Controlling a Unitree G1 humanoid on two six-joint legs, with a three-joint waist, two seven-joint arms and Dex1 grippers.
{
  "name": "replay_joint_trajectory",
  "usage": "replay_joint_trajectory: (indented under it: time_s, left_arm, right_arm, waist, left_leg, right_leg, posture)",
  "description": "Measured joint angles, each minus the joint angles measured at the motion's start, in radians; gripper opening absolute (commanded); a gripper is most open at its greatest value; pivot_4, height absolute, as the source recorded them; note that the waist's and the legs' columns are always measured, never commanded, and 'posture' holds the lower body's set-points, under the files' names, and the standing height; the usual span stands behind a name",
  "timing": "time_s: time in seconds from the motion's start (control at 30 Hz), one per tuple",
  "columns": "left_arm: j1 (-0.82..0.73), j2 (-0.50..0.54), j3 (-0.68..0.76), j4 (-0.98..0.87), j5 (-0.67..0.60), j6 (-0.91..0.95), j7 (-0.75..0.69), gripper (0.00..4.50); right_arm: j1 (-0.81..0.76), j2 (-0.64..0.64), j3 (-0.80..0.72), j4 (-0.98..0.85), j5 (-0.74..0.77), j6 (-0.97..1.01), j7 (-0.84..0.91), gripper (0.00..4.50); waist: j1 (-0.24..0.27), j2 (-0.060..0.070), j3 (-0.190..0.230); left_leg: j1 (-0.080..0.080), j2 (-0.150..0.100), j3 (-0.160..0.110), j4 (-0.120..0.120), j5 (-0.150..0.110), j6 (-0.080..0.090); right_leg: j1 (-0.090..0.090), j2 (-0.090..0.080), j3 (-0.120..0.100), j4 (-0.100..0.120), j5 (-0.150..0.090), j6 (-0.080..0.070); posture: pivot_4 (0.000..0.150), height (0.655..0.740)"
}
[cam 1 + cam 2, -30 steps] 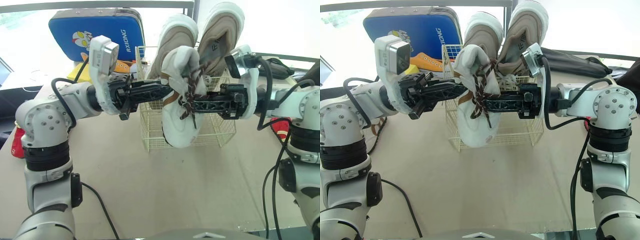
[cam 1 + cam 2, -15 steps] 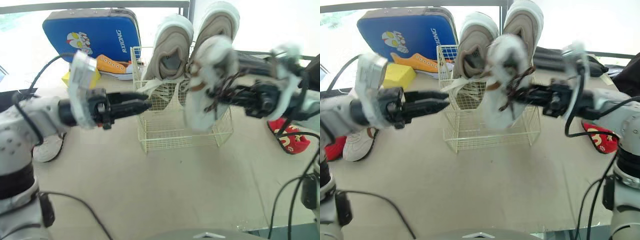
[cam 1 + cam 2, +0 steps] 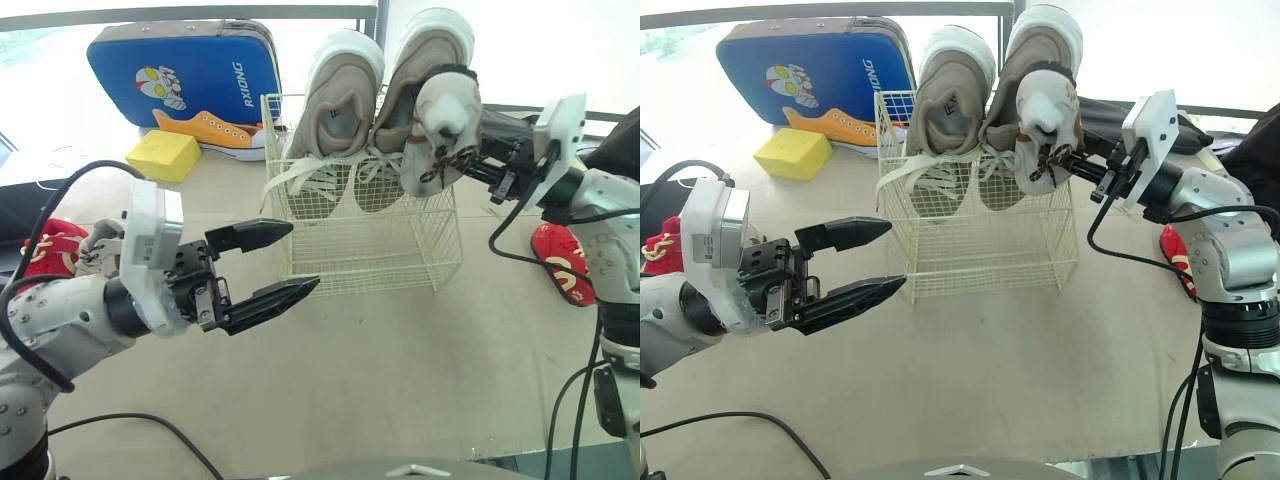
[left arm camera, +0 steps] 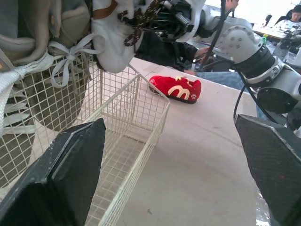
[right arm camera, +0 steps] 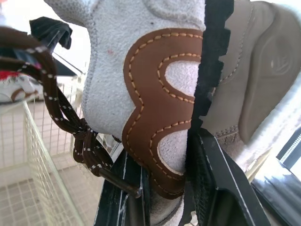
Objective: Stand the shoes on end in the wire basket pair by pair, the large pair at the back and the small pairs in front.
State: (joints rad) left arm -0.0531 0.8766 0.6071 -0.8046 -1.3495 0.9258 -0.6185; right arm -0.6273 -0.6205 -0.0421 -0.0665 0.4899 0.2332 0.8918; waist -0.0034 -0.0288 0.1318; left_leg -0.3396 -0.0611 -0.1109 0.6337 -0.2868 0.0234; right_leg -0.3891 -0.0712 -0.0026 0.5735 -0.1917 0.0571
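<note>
Beneath both grippers lies a beige table (image 3: 400, 380), with bright windows behind it. A blue cartoon-printed case (image 3: 185, 70) leans at the back, far beyond the left gripper (image 3: 280, 262), whose jaws are parted and empty. Just ahead of those jaws stands the wire basket (image 3: 370, 250). The large pair (image 3: 340, 90), beige with white laces, stands on end at its rear, the lower halves seen only through the mesh. The right gripper (image 3: 478, 160) is clamped on a white shoe (image 3: 440, 130) with a brown patch and brown laces, held over the basket's right rear against the large pair. A red shoe (image 3: 555, 262) lies below the right jaws, partly cut off by the arm.
</note>
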Motion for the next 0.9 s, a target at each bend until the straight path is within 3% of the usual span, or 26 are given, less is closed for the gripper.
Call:
replay_joint_trajectory:
  time_s: [0.23, 0.27, 0.33, 0.47, 0.53, 0.9]
  left_arm:
    - [0.000, 0.025, -0.048, 0.004, -0.017, -0.048, 0.024, 4.50]
    - [0.002, 0.027, -0.061, 0.006, -0.012, -0.055, 0.024, 4.50]
    - [0.002, 0.031, -0.071, 0.010, -0.006, -0.061, 0.024, 4.50]
    - [0.006, 0.035, -0.083, 0.018, 0.007, -0.076, 0.022, 4.50]
    - [0.018, 0.035, -0.091, 0.022, 0.014, -0.082, 0.020, 4.50]
    - [0.067, 0.036, -0.103, 0.042, 0.034, -0.103, 0.002, 4.50]
  right_arm:
    - [-0.005, 0.011, 0.097, 0.225, -0.111, -0.157, 0.181, 0.37]
    - [-0.009, 0.016, 0.101, 0.252, -0.111, -0.175, 0.201, 1.16]
    - [-0.026, 0.016, 0.101, 0.278, -0.115, -0.192, 0.225, 1.81]
    - [-0.038, 0.023, 0.105, 0.302, -0.115, -0.207, 0.273, 3.74]
    - [-0.036, 0.027, 0.105, 0.305, -0.126, -0.214, 0.271, 4.48]
    - [0.033, -0.104, -0.024, 0.080, -0.043, 0.045, 0.175, 4.48]
  waist:
    - [-0.003, 0.001, 0.001]
    - [-0.002, 0.002, 0.001]
    - [-0.002, 0.002, 0.001]
    - [-0.003, 0.002, 0.001]
    - [-0.002, 0.002, 0.001]
    - [0.017, 0.006, 0.004]
  left_leg:
    - [0.009, 0.000, 0.001, -0.002, -0.003, 0.004]
    - [0.010, 0.000, 0.001, -0.002, -0.003, 0.004]
    - [0.010, 0.000, 0.001, -0.002, -0.001, 0.002]
    - [0.011, 0.000, 0.001, -0.002, -0.001, 0.002]
    - [0.011, 0.000, 0.001, -0.002, -0.003, 0.004]
    - [0.010, 0.000, 0.001, -0.003, -0.006, 0.002]
  right_leg:
    - [0.008, 0.000, 0.001, 0.000, 0.000, -0.001]
    - [0.009, 0.000, 0.001, 0.000, 0.000, -0.001]
    - [0.009, 0.001, 0.001, 0.000, -0.001, -0.001]
    - [0.010, 0.000, 0.001, -0.001, 0.000, -0.001]
    - [0.010, 0.000, 0.001, 0.000, -0.001, -0.001]
    - [0.009, 0.000, 0.001, -0.001, -0.001, 0.000]
  posture:
    - [0.150, 0.7400]
    - [0.150, 0.7400]
    - [0.150, 0.7400]
    - [0.150, 0.7400]
    - [0.150, 0.7400]
    - [0.150, 0.7400]
